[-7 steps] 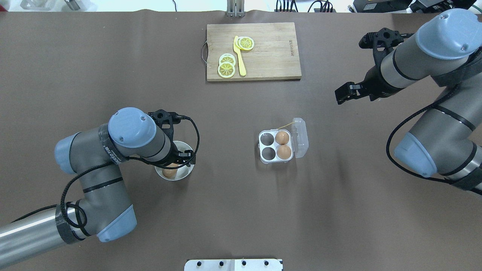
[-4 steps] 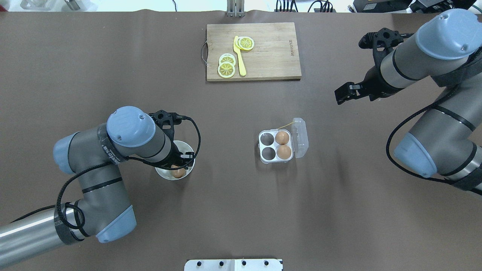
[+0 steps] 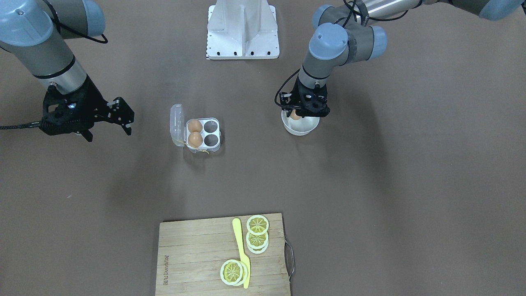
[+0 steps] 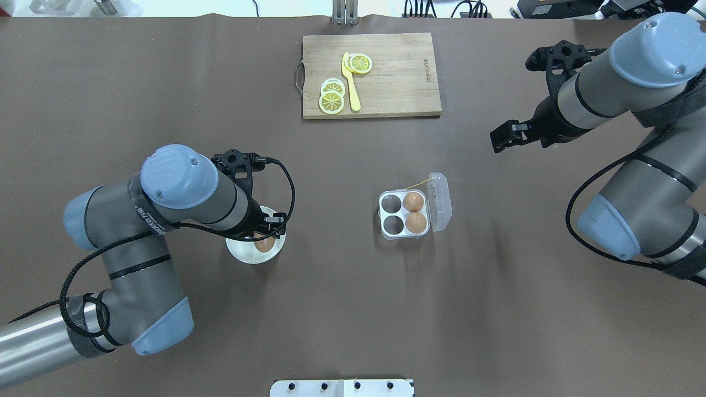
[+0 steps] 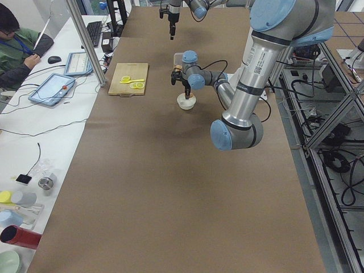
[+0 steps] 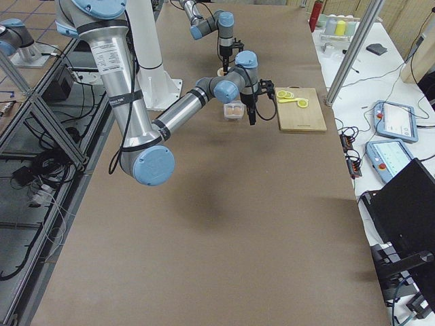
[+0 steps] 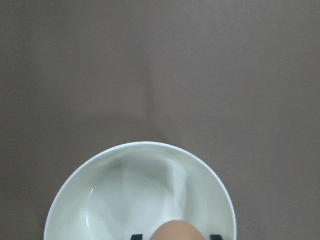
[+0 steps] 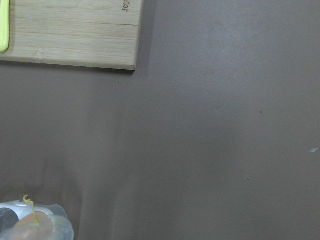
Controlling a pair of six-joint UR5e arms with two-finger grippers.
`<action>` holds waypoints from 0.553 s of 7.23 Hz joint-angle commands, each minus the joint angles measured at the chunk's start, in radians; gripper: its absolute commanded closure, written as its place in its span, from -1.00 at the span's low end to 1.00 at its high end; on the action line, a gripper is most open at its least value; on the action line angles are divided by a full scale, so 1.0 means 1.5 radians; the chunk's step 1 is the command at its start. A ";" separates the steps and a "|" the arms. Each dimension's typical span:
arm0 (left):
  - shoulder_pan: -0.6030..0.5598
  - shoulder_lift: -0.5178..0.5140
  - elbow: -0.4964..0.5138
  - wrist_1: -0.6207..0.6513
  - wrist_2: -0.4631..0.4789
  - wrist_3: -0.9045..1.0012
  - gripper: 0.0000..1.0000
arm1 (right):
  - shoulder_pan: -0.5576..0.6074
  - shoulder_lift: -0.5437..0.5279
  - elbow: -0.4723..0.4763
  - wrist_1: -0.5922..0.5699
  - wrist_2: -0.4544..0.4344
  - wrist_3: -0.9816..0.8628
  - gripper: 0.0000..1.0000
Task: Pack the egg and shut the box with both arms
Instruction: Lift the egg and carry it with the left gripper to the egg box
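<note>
My left gripper is shut on a tan-brown egg and holds it just above the white bowl. The left wrist view shows the egg between two black fingertips over the bowl. The clear box stands mid-table with its lid open to the right. It holds two eggs in the right cells; the left cells are empty. My right gripper hangs open and empty above the table, far right of the box.
A wooden cutting board with lemon slices and a yellow knife lies at the far edge. The white base block sits at the robot's side. An operator sits beyond the table.
My left gripper has closed on the egg and raised it a little out of the bowl. The right arm and the box have not moved.
</note>
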 commanded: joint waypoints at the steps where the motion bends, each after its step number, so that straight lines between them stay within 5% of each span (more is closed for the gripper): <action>1: -0.009 -0.009 -0.019 -0.031 0.038 0.004 1.00 | 0.000 0.000 0.001 0.000 0.000 0.000 -1.00; 4: -0.001 -0.041 0.006 -0.121 0.079 0.002 1.00 | 0.000 0.000 0.001 0.000 0.000 0.000 -1.00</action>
